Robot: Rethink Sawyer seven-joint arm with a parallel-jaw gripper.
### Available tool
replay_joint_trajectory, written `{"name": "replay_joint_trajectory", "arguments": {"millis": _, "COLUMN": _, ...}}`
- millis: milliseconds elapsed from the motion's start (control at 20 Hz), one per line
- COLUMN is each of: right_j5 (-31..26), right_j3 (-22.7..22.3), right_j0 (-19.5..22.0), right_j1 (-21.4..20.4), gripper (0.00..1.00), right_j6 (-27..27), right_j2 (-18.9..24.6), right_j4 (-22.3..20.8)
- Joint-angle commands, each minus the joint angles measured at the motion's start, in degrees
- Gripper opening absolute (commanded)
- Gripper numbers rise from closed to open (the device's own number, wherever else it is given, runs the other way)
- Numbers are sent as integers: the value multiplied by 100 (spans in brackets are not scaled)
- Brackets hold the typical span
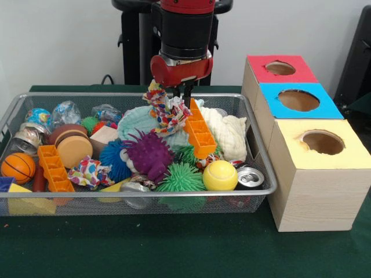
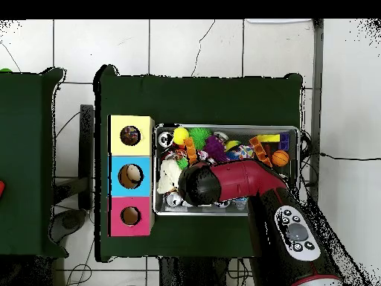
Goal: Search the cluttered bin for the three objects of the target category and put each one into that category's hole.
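Gripper (image 1: 181, 92) clamped on 1 printed fabric piece (image 1: 167, 110) over bin (image 1: 264, 174), 2nd piece (image 1: 90, 172) inside, 3 box holes.

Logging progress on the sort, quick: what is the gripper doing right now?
Gripper: shut on one of the multicolored fabric pieces, held above the bin.

- Your arm (image 1: 184, 23) drops almost straight down from the top of the front view, red wrist housing lowest, black collar above it.
- Your claw (image 1: 181, 94) hangs under that housing with its dark fingers (image 1: 186, 92) pointing down, drawn close together and pinching a multicoloured fabric piece (image 1: 165, 107).
- From overhead, your arm (image 2: 253, 186) reaches up-left from the base, its black end cap hiding the claw.
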State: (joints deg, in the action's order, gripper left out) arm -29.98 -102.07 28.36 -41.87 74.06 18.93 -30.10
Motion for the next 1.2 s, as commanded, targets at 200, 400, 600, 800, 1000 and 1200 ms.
{"name": "replay_joint_trajectory", "arguments": {"millis": 200, "right_j5": -210, "right_j3": -347, "right_j0": -45, "right_j1": 68, "gripper": 0, "right_j6": 641, "right_j2": -213, "right_j4": 27}}
{"name": "replay_joint_trajectory", "arguments": {"millis": 400, "right_j5": -96, "right_j3": -390, "right_j0": 21, "right_j1": 91, "gripper": 0, "right_j6": 624, "right_j2": -205, "right_j4": 36}}
{"name": "replay_joint_trajectory", "arguments": {"millis": 600, "right_j5": 207, "right_j3": -476, "right_j0": 61, "right_j1": 70, "gripper": 0, "right_j6": 592, "right_j2": -183, "right_j4": -75}}
{"name": "replay_joint_trajectory", "arguments": {"millis": 800, "right_j5": 319, "right_j3": -545, "right_j0": 75, "right_j1": 62, "gripper": 0, "right_j6": 606, "right_j2": -182, "right_j4": -85}}
{"name": "replay_joint_trajectory", "arguments": {"millis": 1000, "right_j5": 333, "right_j3": -533, "right_j0": 74, "right_j1": 101, "gripper": 0, "right_j6": 561, "right_j2": -154, "right_j4": -89}}
{"name": "replay_joint_trajectory", "arguments": {"millis": 1200, "right_j5": 378, "right_j3": -511, "right_j0": 65, "right_j1": 169, "gripper": 0, "right_j6": 560, "right_j2": -161, "right_j4": -108}}
